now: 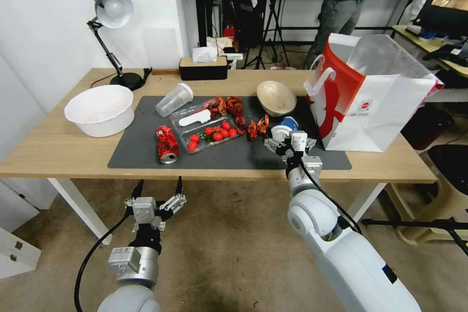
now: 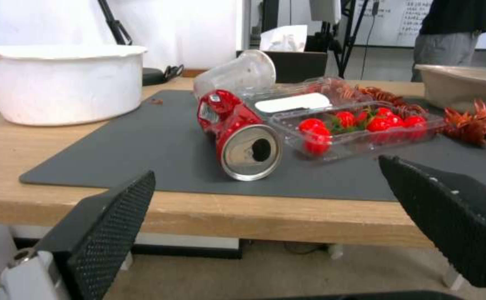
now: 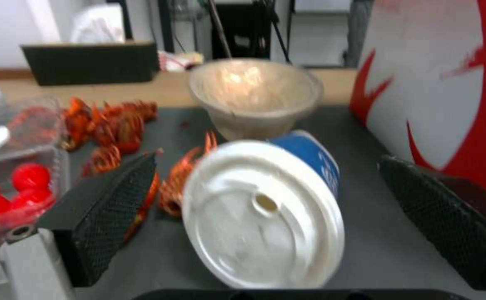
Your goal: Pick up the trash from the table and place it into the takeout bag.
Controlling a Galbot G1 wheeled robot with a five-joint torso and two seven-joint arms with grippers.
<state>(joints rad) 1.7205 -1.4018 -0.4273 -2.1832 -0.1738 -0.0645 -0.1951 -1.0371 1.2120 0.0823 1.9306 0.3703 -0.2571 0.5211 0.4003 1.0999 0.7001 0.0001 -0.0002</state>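
Trash lies scattered over the dark mat (image 1: 146, 153) on the table (image 1: 58, 148), and reading from the left: a white basin (image 1: 100, 109) sits off the mat, then a clear cup (image 1: 173, 100) on its side, a crushed red can (image 1: 166, 143) with its mouth facing the table edge, a clear tray of tomatoes (image 1: 212, 132), crayfish shells (image 1: 226, 106), a beige bowl (image 1: 276, 98), and a blue-and-white lidded cup (image 3: 265, 210) tipped over beside the takeout bag (image 1: 375, 107). The left gripper (image 1: 157, 196) hangs short of the table, fingers spread, apparently waiting. The right gripper (image 1: 288, 145) sits low over the mat with its jaws wide on either side of the lidded cup, likely lining up a grasp. From the head camera the gripper covers most of that cup, the bag's inside is hidden, and I cannot find a bagged bun.
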